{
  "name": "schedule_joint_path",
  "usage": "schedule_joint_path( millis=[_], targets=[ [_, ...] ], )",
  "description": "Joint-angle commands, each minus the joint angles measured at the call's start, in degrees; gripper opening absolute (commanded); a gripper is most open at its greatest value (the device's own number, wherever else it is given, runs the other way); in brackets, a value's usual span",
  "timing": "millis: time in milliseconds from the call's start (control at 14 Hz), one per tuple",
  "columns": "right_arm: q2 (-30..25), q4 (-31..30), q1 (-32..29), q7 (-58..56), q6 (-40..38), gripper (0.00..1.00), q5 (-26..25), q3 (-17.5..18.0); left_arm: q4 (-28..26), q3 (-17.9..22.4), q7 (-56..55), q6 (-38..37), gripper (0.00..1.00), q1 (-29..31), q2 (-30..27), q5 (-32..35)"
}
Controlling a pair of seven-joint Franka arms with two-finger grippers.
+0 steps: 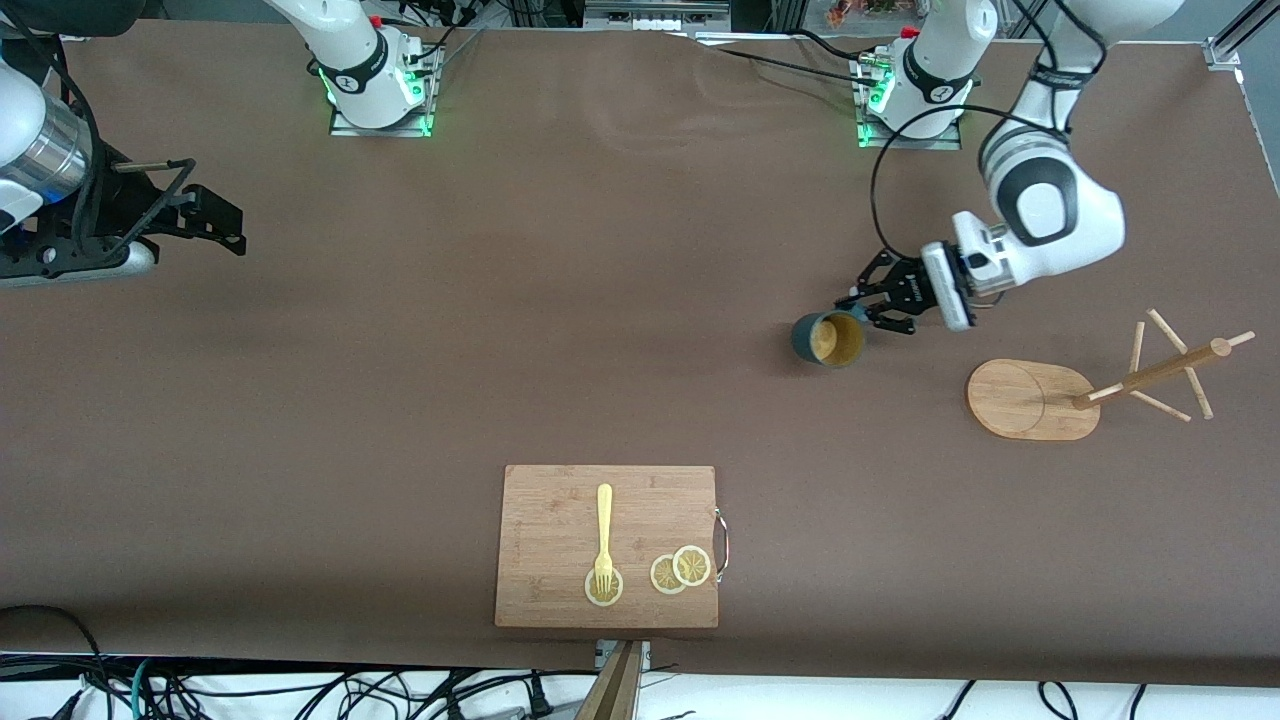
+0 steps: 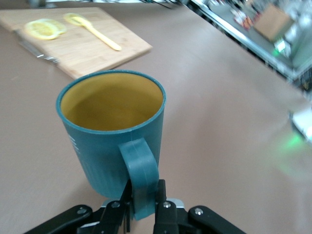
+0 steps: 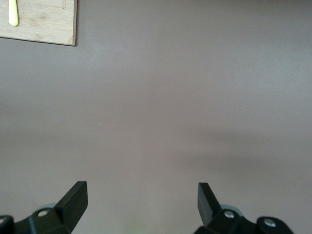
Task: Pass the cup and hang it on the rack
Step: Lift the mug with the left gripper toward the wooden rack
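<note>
A: Where is the cup (image 1: 828, 338) sitting?

B: At nine o'clock of the rack (image 1: 1040, 398). The left tool (image 2: 145, 195) is pinching its loop handle (image 2: 140, 175); the right tool (image 3: 141, 200) is waiting wide over bare bench (image 1: 500, 330).

A: Advice?

B: I'd be keeping the pinch firm, lifting level, and threading the loop over a peg (image 1: 1160, 404).

A: Any writing?

B: Pale marks on the cup, unreadable.
</note>
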Motion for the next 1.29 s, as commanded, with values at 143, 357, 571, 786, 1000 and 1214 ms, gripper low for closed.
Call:
schedule_joint_path(
  millis=[143,357,571,786,1000,1214],
  targets=[
    [-0.1,0.0,0.0,-0.7,-0.1,1.00,-0.5,0.2,1.1,6.7,-27.8,-12.9,0.00,6.6,-2.4,6.1],
    [-0.1,0.0,0.0,-0.7,-0.1,1.00,-0.6,0.2,6.2,7.0,-45.2,-21.8,0.00,13.1,-2.2,9.4],
    [-0.1,0.0,0.0,-0.7,-0.1,1.00,-0.6,0.2,12.1,7.2,-61.3,-30.1,0.00,16.1,-2.0,9.1],
    [-0.1,0.0,0.0,-0.7,-0.2,1.00,-0.6,0.2,16.9,7.2,-72.5,-37.4,0.00,21.0,0.2,8.3],
    [-0.1,0.0,0.0,-0.8,-0.3,1.00,-0.6,0.2,21.4,7.2,-74.2,-44.3,0.00,26.5,6.3,6.6],
    [-0.1,-0.1,0.0,-0.8,-0.3,1.00,-0.6,0.2,22.6,7.2,-74.3,-49.5,0.00,29.7,8.6,7.2]
  ],
)
